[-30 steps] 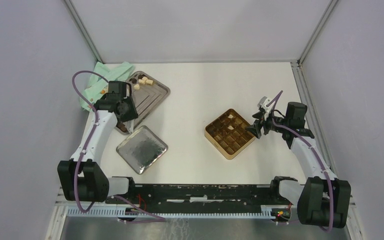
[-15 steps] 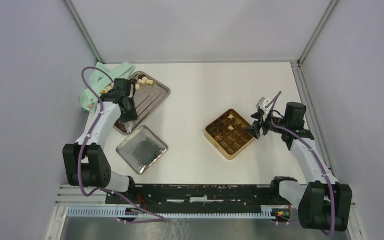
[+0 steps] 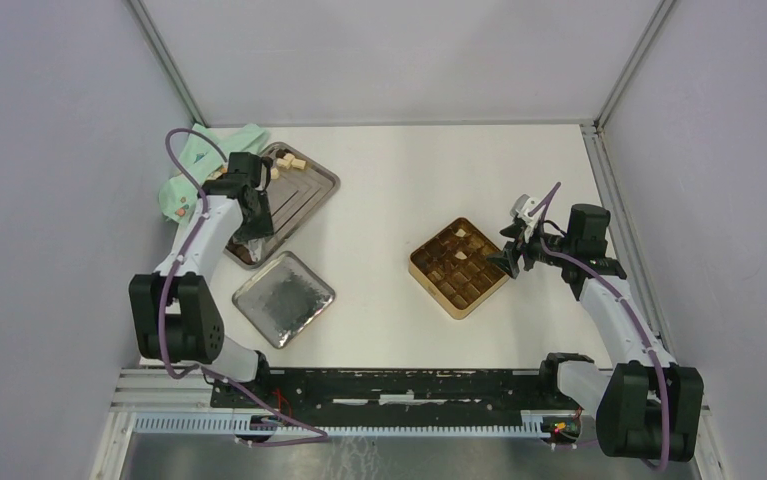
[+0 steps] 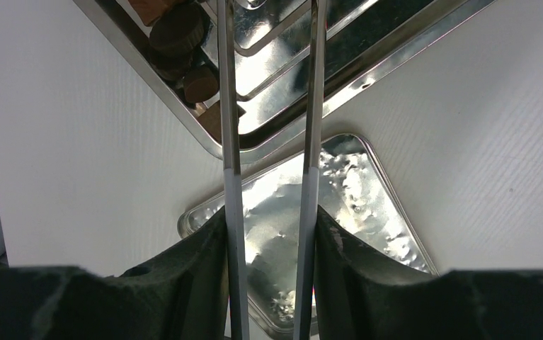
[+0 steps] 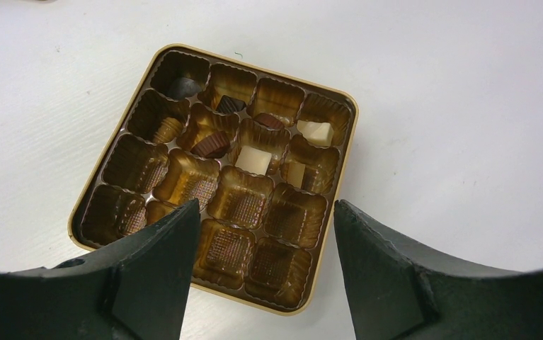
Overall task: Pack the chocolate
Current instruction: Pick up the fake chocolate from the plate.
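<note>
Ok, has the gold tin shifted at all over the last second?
No. The gold tin lies at the same spot and the same angle, with an unchanged gap to the table's right rail.

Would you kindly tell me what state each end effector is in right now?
Left end effector: open, holding nothing.
Right end effector: open, holding nothing.
</note>
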Robot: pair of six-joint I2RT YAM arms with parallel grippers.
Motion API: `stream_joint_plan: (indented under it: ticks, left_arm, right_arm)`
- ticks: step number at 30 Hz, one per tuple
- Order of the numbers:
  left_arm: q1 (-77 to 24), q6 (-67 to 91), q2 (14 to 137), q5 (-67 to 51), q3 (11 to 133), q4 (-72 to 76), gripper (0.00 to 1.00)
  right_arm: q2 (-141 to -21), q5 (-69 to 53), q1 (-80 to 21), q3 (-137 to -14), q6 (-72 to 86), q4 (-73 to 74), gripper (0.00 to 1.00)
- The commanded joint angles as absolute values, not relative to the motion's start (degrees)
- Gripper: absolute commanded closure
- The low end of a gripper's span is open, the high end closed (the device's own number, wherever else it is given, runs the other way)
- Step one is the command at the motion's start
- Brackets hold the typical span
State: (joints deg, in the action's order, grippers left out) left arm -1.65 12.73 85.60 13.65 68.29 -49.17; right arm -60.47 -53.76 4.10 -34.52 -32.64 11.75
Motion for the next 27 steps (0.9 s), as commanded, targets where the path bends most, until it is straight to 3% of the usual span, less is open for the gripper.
stream_joint_plan:
  ticks: [1, 11, 21, 27]
  left_arm:
    - [-0.90, 9.88, 87.05, 14.31, 70.49, -47.72, 0.52]
    - [-0.09, 10.15, 89.88, 12.24, 70.41, -47.98, 0.54]
    - [-0.09, 10.68, 88.03, 10.11, 69.62, -48.47, 0.97]
    - [-0.09, 12.26, 84.16, 4.32, 68.18, -47.91, 0.98]
  right_arm:
    - [-60.65, -53.77, 3.69, -36.34, -32.60, 10.92, 0.26]
    - [-60.69, -53.88, 3.69, -36.28, -32.61, 10.99, 0.26]
    - [-60.60, -53.88, 3.60, -36.30, -32.60, 10.93, 0.26]
    - [-60.56, -53.72, 3.60, -36.32, -32.69, 11.11, 0.26]
